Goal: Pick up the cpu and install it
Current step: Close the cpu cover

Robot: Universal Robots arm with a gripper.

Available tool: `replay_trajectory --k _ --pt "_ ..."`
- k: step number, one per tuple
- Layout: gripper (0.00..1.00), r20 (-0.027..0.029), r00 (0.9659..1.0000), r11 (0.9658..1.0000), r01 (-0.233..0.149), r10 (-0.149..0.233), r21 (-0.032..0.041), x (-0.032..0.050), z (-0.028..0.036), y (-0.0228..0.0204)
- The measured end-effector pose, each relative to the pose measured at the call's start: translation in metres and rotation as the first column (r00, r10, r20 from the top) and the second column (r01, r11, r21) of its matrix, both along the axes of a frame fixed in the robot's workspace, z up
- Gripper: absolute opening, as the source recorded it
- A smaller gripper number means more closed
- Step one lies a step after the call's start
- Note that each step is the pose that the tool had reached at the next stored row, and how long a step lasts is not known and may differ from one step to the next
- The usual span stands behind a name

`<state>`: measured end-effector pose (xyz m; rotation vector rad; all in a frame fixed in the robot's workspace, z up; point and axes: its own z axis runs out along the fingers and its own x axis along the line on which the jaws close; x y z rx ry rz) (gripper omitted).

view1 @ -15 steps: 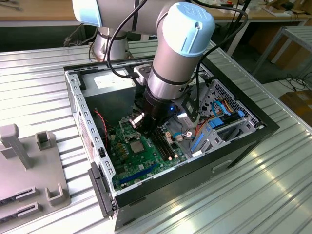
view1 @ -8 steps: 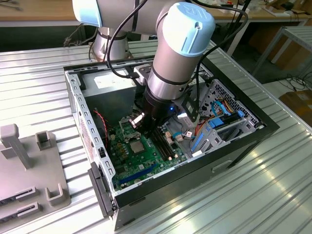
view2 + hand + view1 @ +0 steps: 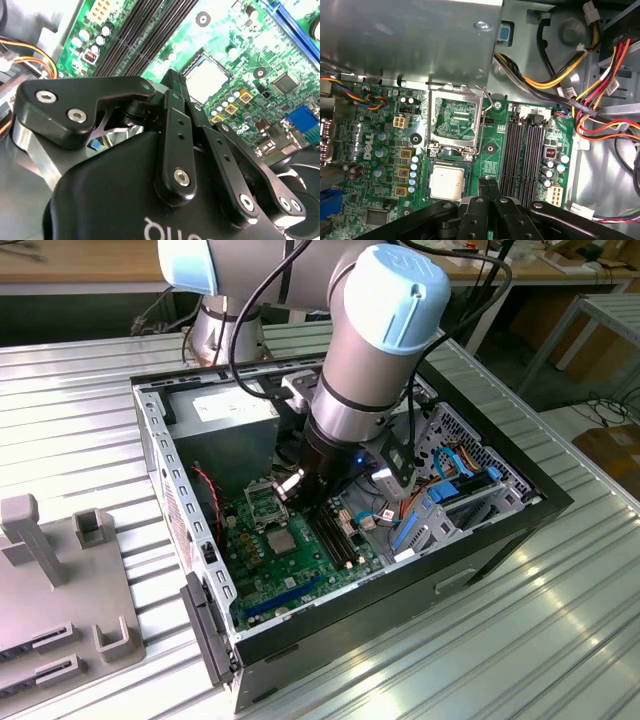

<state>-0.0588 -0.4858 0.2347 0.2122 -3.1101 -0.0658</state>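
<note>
One black two-fingered pincer [image 3: 488,186] on a silver and pale-blue robot arm [image 3: 375,330], lowered into an open black desktop computer case [image 3: 500,530] that lies on a ribbed metal worktop [image 3: 560,640]. Fingertips pressed together, nothing between them, in both wrist views [image 3: 174,82]; the pincer is closed and empty.

One cpu [image 3: 447,182], a small flat square chip with a pale silvery-grey face, seated flat in a metal-rimmed recess on the green motherboard [image 3: 490,160]. It appears in the second wrist view [image 3: 206,79] and, small, in the exterior view [image 3: 281,542]. The closed fingertips hover just beside it, between the chip and the memory slots; whether they touch the board cannot be told.

One square metal-framed socket plate [image 3: 454,120], hinged up, adjoining the cpu's recess.

Four black memory slots [image 3: 522,152], parallel, near the pincer.

One bundle of yellow, red, orange and black cables [image 3: 600,95], running across the grey case interior.

One grey power supply box [image 3: 225,420], at the case's far end in the exterior view.

One grey plastic fixture tray [image 3: 60,580], on the worktop at the exterior view's left, well apart from the case.
</note>
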Motion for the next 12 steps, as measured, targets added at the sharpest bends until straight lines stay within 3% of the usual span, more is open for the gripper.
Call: replay_trajectory --k 2,5,6,8,12 --pt "0.11 0.0001 1.0 1.0 -0.001 0.001 0.0003 0.0003 0.002 0.0001" --pt "0.11 0.0001 1.0 1.0 -0.001 0.001 0.0004 0.0004 0.012 0.003" --pt "0.11 0.0001 1.0 1.0 -0.001 0.001 0.0007 0.0006 0.0132 0.0073" --pt "0.11 0.0001 1.0 1.0 -0.004 0.004 0.0009 0.0017 0.013 0.0131" --pt "0.11 0.0 0.9996 0.9996 -0.027 0.027 0.0045 0.0018 0.013 0.0163"
